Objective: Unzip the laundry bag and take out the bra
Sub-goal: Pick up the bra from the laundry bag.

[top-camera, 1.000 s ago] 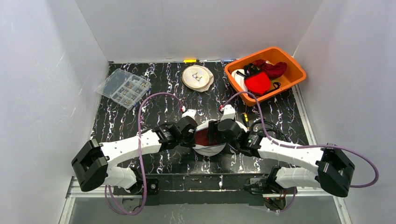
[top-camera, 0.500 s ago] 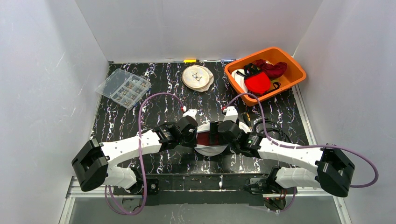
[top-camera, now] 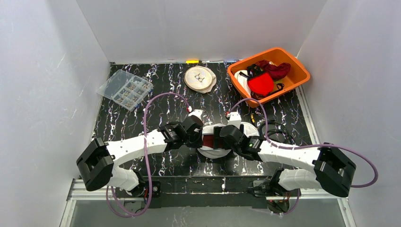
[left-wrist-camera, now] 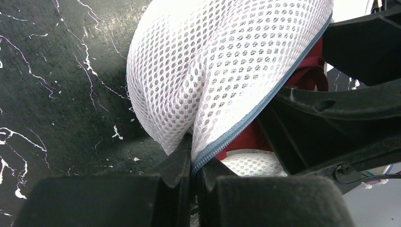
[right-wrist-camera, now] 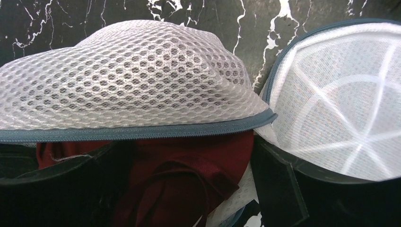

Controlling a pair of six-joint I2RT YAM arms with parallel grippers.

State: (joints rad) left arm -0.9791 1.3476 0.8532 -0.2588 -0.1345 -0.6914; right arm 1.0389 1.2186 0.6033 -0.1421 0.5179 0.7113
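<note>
Walls are closing in the table [top-camera: 165, 109] on 3 sides, with bare top lying left and behind the 1 round bag [top-camera: 211, 152], which has a black cable at its right and is sitting at centre near the front edge. Its unzipped mouth is gaping toward the right gripper [top-camera: 219, 137], whose jaws are standing wide around the 1 dark red bra [right-wrist-camera: 189, 165] inside. The left gripper [left-wrist-camera: 193, 158] is pinching the bag's zip edge. Behind are sitting 1 orange bin [top-camera: 302, 75], 1 clear box [top-camera: 124, 89] and 1 round white pouch [top-camera: 200, 78].
</note>
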